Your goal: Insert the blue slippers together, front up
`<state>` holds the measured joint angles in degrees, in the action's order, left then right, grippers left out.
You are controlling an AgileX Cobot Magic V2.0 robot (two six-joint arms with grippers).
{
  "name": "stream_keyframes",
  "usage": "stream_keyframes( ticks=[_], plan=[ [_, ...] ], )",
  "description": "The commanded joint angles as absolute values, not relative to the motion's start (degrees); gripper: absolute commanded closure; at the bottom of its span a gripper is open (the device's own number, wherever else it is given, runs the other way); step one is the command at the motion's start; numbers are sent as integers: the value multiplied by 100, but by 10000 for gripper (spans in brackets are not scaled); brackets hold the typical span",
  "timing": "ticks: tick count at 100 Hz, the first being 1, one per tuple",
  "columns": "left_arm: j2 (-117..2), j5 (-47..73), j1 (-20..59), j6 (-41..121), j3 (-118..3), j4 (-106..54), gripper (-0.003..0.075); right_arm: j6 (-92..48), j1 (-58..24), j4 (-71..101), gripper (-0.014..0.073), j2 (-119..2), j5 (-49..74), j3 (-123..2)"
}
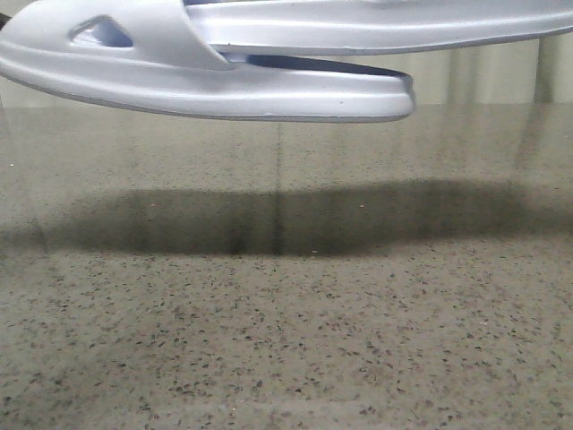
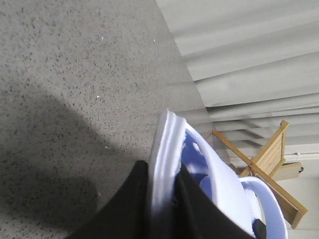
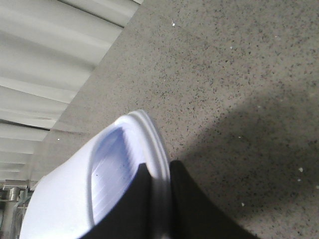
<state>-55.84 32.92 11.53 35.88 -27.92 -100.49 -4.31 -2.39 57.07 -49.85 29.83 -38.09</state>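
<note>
Two pale blue slippers hang in the air above the table, close to the front camera. The lower slipper (image 1: 269, 94), with a triangular side hole, comes in from the left. The upper slipper (image 1: 376, 27) comes in from the right, and its end lies over the lower one's footbed beside the strap. My left gripper (image 2: 163, 167) is shut on the sole edge of its slipper (image 2: 164, 144), with the strap beyond the fingers. My right gripper (image 3: 159, 165) is shut on the sole edge of its slipper (image 3: 112, 174), whose ribbed footbed shows. Only a dark bit of one gripper shows in the front view, at the top left edge.
The speckled stone table (image 1: 286, 340) lies below, with the slippers' dark shadow across it. A pleated curtain (image 2: 249, 50) hangs behind the table's far edge, and a wooden frame (image 2: 269, 154) stands off the table near it.
</note>
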Motion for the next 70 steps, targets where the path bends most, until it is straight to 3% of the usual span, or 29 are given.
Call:
stream_keyframes(
  ticks=[1,28,70],
  plan=[
    [-5707,3749,1261,3782,-2989,-10660,701,-842,-189,6213,701,-5019,2630,-4017],
    [-5846,3907,1304,3771,-3165,-10660,701,-892,-189,6240,701,-5056,2546,-4017],
    [-5846,3959,1304,3771,-3483,-10660,701,-1575,-189,6986,701,-5310,3649,-4017]
  ],
)
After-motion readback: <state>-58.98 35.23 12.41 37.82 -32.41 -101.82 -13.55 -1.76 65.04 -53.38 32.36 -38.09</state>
